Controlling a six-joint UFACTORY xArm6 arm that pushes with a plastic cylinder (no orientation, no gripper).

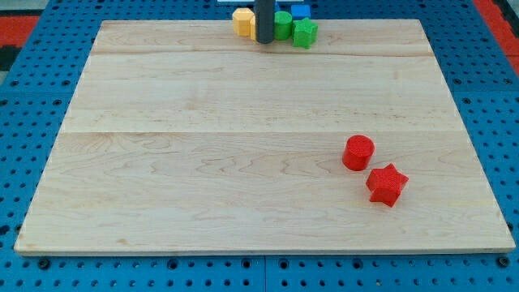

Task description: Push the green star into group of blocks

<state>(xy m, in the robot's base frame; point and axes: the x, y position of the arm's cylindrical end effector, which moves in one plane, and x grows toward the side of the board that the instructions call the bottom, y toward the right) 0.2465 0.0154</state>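
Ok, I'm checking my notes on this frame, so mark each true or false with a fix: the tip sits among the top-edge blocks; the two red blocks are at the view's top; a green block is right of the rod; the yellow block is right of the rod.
1. True: my tip is at the cluster by the board top edge.
2. False: the red cylinder and red star lie at lower right.
3. True: the green star is right of the rod.
4. False: the yellow block is left of it.
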